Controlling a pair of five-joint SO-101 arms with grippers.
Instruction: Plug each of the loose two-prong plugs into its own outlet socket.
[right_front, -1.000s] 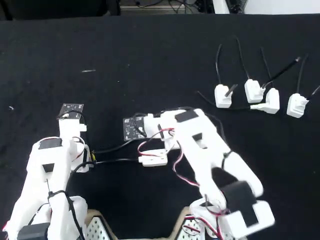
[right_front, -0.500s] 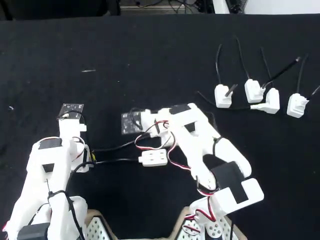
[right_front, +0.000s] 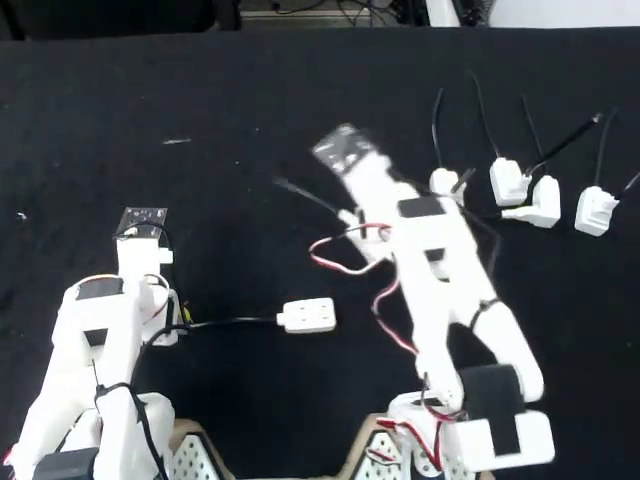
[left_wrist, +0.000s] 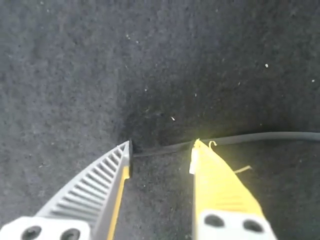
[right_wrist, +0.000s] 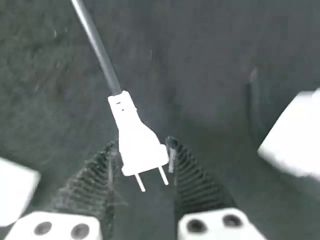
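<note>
Holding everything, the bench (right_front: 200, 90): black cloth under both my arms and all the parts.
Right arm (right_front: 450, 290): it extends from the near edge across the middle of the bench. Its far end is some way from the nearest of the white blocks.
Left arm (right_front: 100, 340): folded low at the near left corner, well apart from my right arm.
White blocks (right_front: 508, 182): four in a loose row at the far right, each with a black lead. The leftmost is partly hidden behind my right arm. I cannot tell whether they are sockets or plugs.
Outlet strip (right_front: 307, 316): white and flat on the cloth between my two arms, apart from both. Its black cord (right_front: 230, 322) runs off toward my left arm.
Right gripper (right_wrist: 142, 145): my fingers pinch the plug by its two sides.
Left gripper (left_wrist: 161, 149): my fingers are spread, tips down at the cloth, with a thin black wire (left_wrist: 260, 136) crossing the gap at the tips.
Plug (right_wrist: 131, 131): white, two prongs, held in my right fingers with the prongs pointing back toward my wrist. It is apart from both the white blocks and the outlet strip.
Plug cable (right_front: 300, 195): black, leaving the back of the plug and trailing across the cloth.
</note>
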